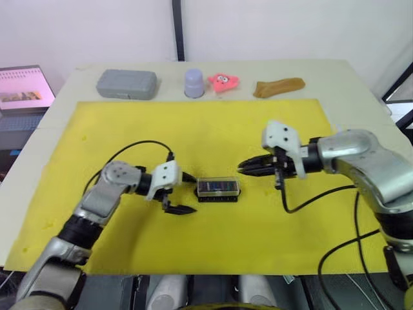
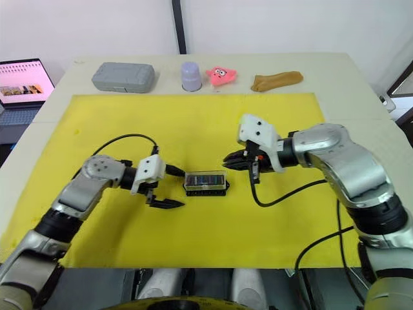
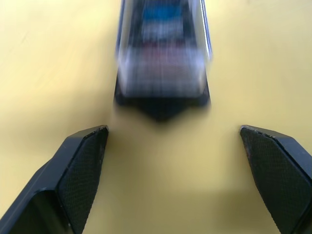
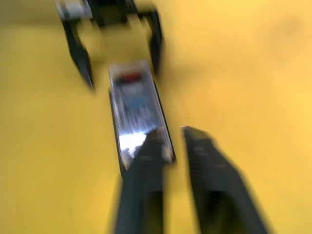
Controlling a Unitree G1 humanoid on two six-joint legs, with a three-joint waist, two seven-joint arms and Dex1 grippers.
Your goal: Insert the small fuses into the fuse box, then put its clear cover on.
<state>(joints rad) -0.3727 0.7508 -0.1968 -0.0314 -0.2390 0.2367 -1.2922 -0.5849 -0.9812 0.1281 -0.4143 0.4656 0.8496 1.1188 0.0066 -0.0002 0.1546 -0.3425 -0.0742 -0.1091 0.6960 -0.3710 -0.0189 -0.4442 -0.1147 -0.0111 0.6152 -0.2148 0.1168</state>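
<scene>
Worktop: yellow mat (image 1: 213, 129) under my arms.
Fuse box (image 1: 219, 189): cover on, fuses inside.
Left end effector (image 1: 182, 193): fingers spread, beside box.
Right end effector (image 2: 227, 159): nearly closed, empty.

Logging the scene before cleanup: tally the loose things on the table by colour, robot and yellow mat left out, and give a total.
Grey: 1, the grey case
Lilac-grey: 1, the cup
Pink: 1, the pink toy
Brown: 1, the brown piece
Black: 1, the fuse box, clear cover on it
Total: 5
</scene>
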